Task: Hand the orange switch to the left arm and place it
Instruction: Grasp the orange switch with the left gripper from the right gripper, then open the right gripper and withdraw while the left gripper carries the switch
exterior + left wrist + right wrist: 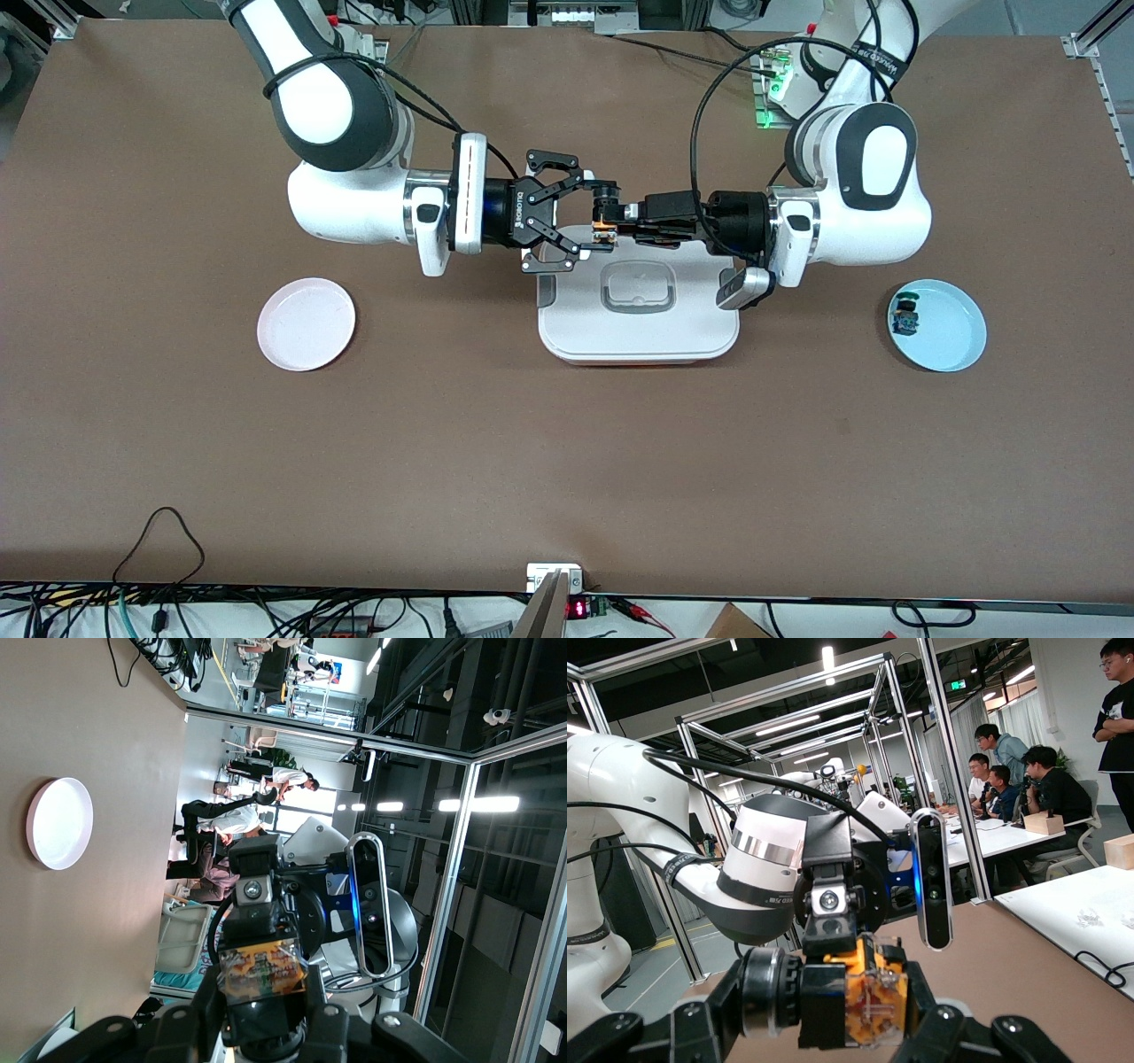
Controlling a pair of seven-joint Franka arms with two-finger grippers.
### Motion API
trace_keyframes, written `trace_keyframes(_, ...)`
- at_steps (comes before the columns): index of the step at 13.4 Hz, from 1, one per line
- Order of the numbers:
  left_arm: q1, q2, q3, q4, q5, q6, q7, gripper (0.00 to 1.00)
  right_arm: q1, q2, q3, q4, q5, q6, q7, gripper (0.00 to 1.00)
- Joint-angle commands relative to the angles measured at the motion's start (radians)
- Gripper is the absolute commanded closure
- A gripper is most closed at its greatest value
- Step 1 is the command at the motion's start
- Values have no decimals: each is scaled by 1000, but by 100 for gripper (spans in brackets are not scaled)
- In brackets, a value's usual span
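Both end effectors gripped the orange switch (pixel 606 221) in mid-air above the box (pixel 638 306): left end effector (pixel 627 215) and right end effector (pixel 592 219) were clamped on it. Judged best: the giver should release only once the receiver holds firmly.

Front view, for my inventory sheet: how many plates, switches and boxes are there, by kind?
Plates: 2, pink plate and blue plate
Switches: 2, orange switch held over the box, another switch on the blue plate
Boxes: 1, white box
Total: 5
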Motion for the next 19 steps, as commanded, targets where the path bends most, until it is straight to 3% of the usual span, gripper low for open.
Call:
trace_keyframes(1,-5,-10,-7,-2,-19,4,20,86,9,-2,-4,2,22,-6,-5,94)
trace_keyframes(2,-2,-10,-7,-1,-17,3,18,86,9,-3,-4,0,22,-6,2,56)
trace_keyframes(3,3,-10,-7,-1,-14,1,18,86,9,-5,-4,0,22,-6,5,4)
trace_keyframes(4,4,-11,-7,-1,-14,1,18,86,6,-8,-4,0,22,-6,13,0)
trace_keyframes(7,4,-13,-3,1,-11,1,15,85,5,-11,-4,-1,23,-6,21,0)
trace_keyframes(9,9,-16,-2,15,106,1,7,85,2,-12,-4,-1,25,-6,21,0)
trace_keyframes(13,50,-13,6,85,453,-47,-59,85,-21,-22,-26,-24,20,-37,16,0)
trace_keyframes(16,99,-7,7,116,811,-117,-69,86,-21,-31,-98,-47,-2,-115,18,0)
trace_keyframes(19,130,7,4,146,1166,-195,-54,86,-22,-29,-217,-58,-136,-240,45,0)
